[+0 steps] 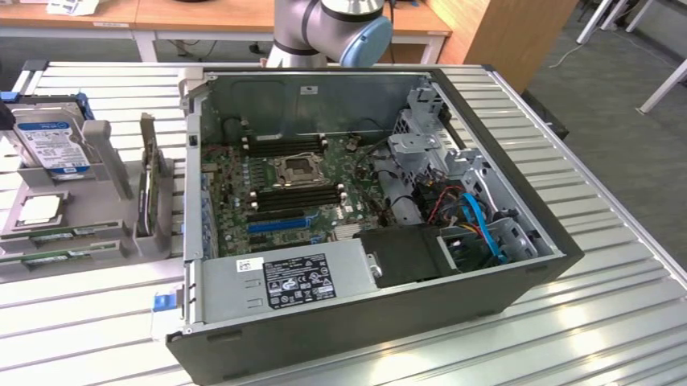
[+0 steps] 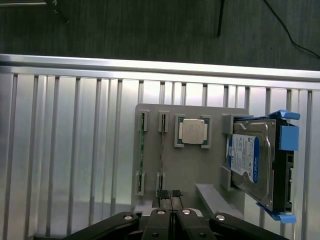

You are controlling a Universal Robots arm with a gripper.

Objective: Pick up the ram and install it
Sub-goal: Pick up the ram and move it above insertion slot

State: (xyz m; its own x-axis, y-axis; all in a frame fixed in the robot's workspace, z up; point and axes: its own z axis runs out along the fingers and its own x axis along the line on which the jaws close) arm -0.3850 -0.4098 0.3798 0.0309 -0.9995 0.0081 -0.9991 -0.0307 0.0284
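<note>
My claw (image 2: 170,197) shut, nothing visibly gripped, near thin green ram stick (image 2: 141,150).
Exterior view: I log an open black computer case (image 1: 429,322).

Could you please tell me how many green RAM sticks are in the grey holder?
2. One green circuit-board RAM stick stands on edge beside the square silver processor in the grey plastic holder; the other stands one slot further.

A hard drive (image 2: 248,162) and a processor (image 2: 193,132) are sitting in a gray holder (image 2: 192,170) beside an open computer case (image 1: 355,338).
</note>
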